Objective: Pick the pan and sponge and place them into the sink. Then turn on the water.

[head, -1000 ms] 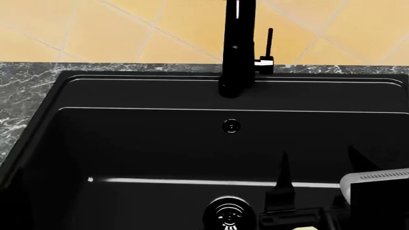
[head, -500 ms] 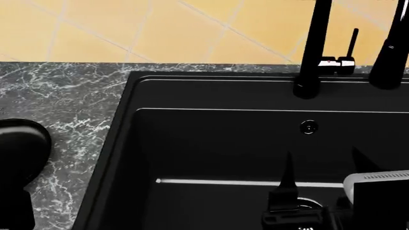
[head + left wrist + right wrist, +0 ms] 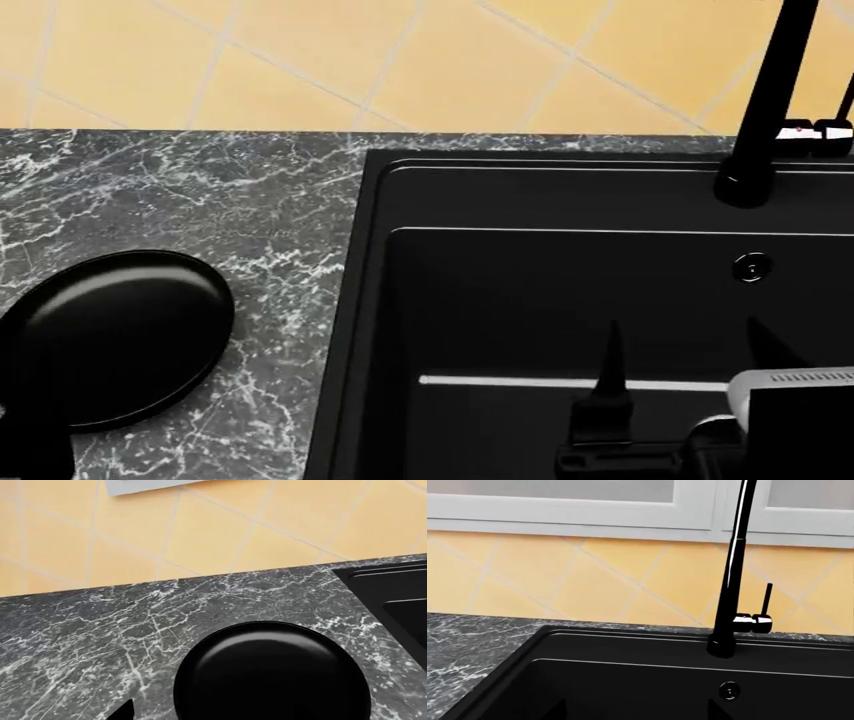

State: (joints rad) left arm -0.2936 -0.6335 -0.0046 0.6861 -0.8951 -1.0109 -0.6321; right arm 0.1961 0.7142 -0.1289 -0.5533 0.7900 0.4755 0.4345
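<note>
The black pan (image 3: 120, 340) lies on the marble counter left of the sink (image 3: 380, 300); in the left wrist view it fills the lower middle (image 3: 273, 675). My left gripper (image 3: 213, 716) hovers over the pan's near edge. One fingertip (image 3: 123, 711) shows far out to the side, so it reads as open; the other is lost against the pan. My right gripper (image 3: 687, 375) is open and empty above the basin, its fingers (image 3: 611, 380) wide apart. The faucet (image 3: 767, 100) stands at the back rim, with no water visible. The sponge is out of view.
The marble counter (image 3: 200, 190) runs left of the sink to a yellow tiled wall (image 3: 334, 60). The faucet's lever (image 3: 767, 600) sticks up beside its stem (image 3: 730, 580). The round overflow (image 3: 751, 267) sits on the basin's back wall.
The head view has swung left: the pan has come fully into sight and the faucet has slid to the right edge. My right gripper stays open above the basin.
</note>
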